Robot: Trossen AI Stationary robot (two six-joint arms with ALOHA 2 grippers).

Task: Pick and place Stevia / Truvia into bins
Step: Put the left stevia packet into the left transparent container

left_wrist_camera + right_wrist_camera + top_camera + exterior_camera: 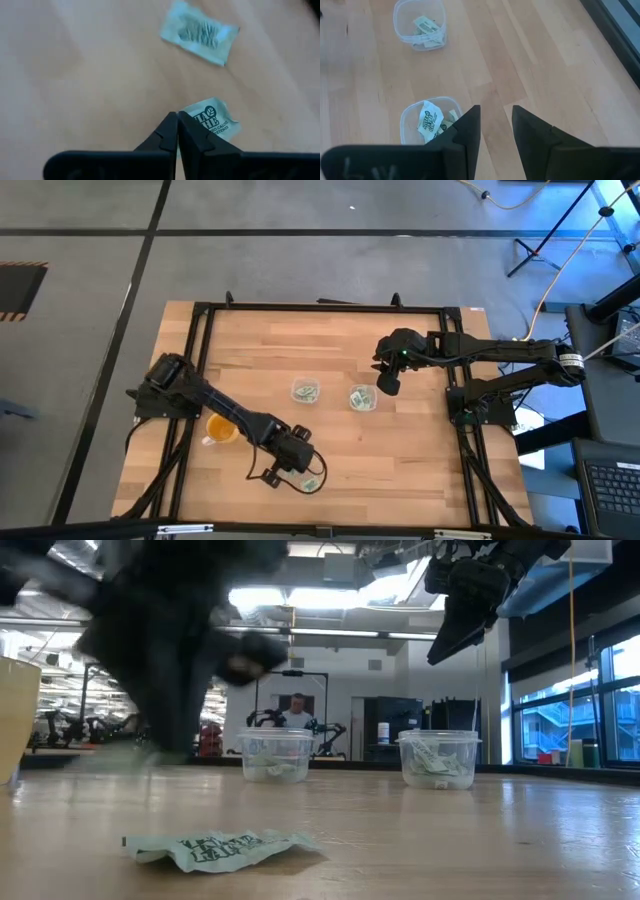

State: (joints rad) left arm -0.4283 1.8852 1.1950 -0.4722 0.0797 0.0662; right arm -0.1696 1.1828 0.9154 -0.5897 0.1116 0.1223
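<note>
My left gripper (177, 116) is low over the table's near part (287, 458), shut on a green and white Stevia packet (212, 120). A second packet (200, 32) lies flat on the wood close by, also seen in the low view (220, 848). Two clear bins (305, 391) (362, 398) stand mid-table, each with packets inside. My right gripper (495, 112) is open and hangs in the air just right of the right-hand bin (427, 122), touching nothing (388, 383). My left gripper pinches the packet between its two shut fingers by one short edge (192, 117), right at the fingertips. The rest of the packet sticks out to one side of the fingers. Whether it is lifted clear of the wood, I cannot tell.
An orange translucent cup (220, 427) stands left of my left gripper, under its arm. A black frame (200, 310) runs round the tabletop. Mostly bare wood lies between the bins and the near edge. A person shows far back in the room (296, 712).
</note>
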